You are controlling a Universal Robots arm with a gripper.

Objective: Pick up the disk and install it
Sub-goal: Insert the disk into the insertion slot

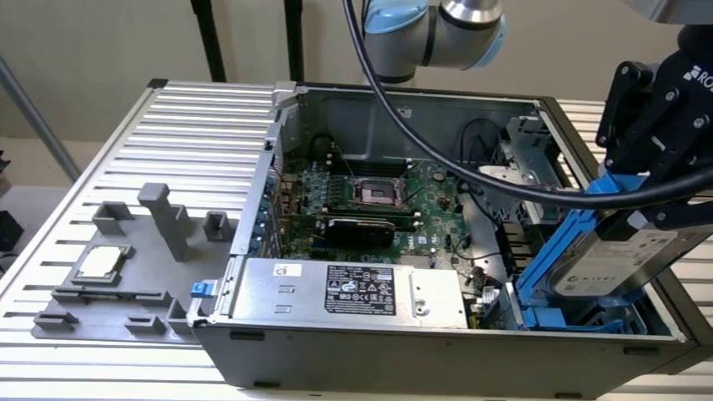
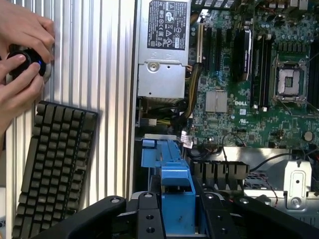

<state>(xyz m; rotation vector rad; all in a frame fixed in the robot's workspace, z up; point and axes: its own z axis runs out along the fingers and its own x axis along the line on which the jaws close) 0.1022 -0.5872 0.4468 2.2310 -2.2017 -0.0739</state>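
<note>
Over the computer case, end effector pinches tilted silver, white-labelled, blue-framed disk

Item count:
- One open grey sheet-metal computer case.
- One green motherboard.
- One silver labelled power-supply box.
- One flat silver-grey metal disk in a blue plastic carrier.
- One square silver CPU chip.
- One black rectangular keyboard.
- One round black knob.
- Two person's hands.

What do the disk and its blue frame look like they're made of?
The disk looks like silver-grey metal, dull sheen, with a white label, probably paper. Its blue carrier looks like moulded plastic: even saturated colour, soft gloss, thin rail shape.
</note>
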